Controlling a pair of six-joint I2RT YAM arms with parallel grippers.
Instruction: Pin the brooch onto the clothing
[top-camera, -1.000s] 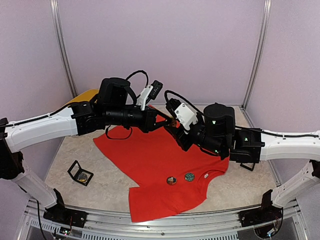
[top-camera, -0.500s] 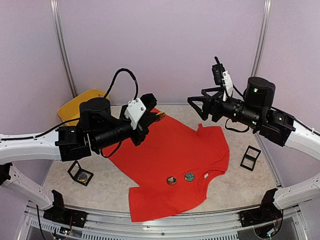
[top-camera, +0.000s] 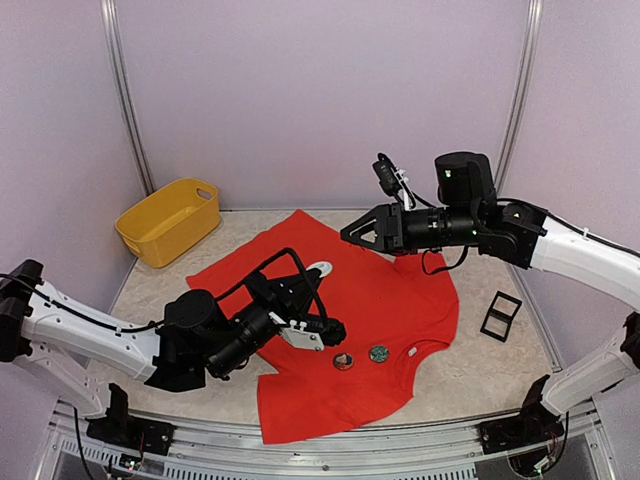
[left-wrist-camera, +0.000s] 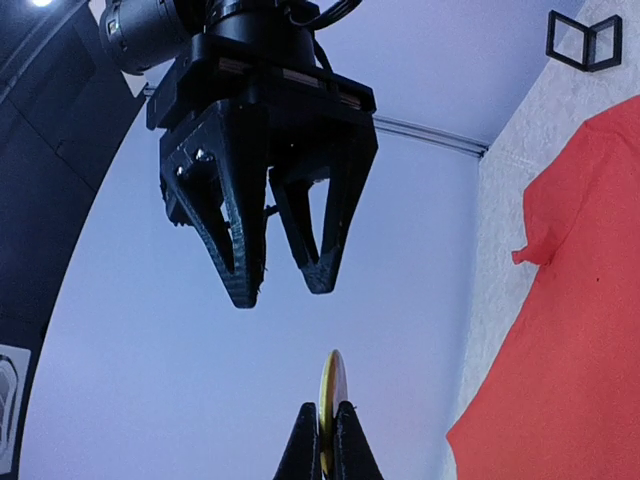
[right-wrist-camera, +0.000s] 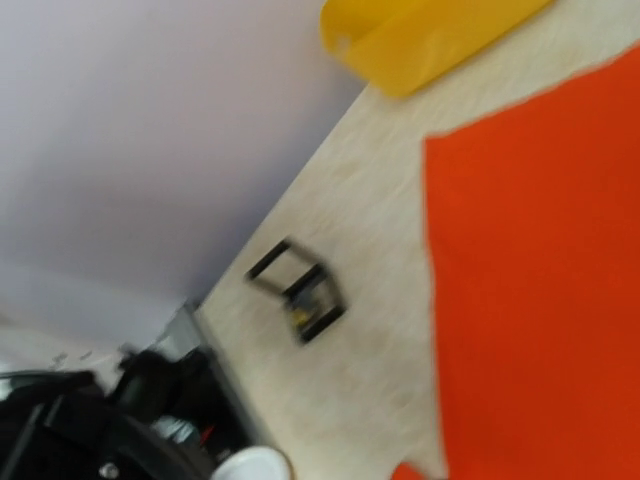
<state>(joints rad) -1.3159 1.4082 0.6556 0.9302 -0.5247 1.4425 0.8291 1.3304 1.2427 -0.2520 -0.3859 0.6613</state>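
Note:
The clothing, a red T-shirt (top-camera: 340, 300), lies spread on the table and also shows in the left wrist view (left-wrist-camera: 570, 330) and the right wrist view (right-wrist-camera: 540, 280). My left gripper (top-camera: 335, 331) hangs high over the shirt's middle. In its own view the left gripper (left-wrist-camera: 322, 415) is shut on the brooch (left-wrist-camera: 331, 385), a thin gold disc seen edge-on. My right gripper (top-camera: 350, 235) hovers above the shirt's far part, pointing left. The left wrist view shows the right gripper (left-wrist-camera: 282, 288) with its jaws apart and nothing between them. Its own view is blurred and shows no fingers.
Two other round brooches (top-camera: 343, 360) (top-camera: 379, 352) rest on the shirt near the collar. A yellow basket (top-camera: 168, 218) stands at the far left. An open black box (top-camera: 500, 315) stands right of the shirt, another (right-wrist-camera: 300, 290) left of it. A small white object (top-camera: 320, 267) lies on the shirt.
The two grippers, close together above the shirt a second ago, have parted. My left arm has turned and moved toward the near side, still high over the shirt. My right arm drew back, then reached left.

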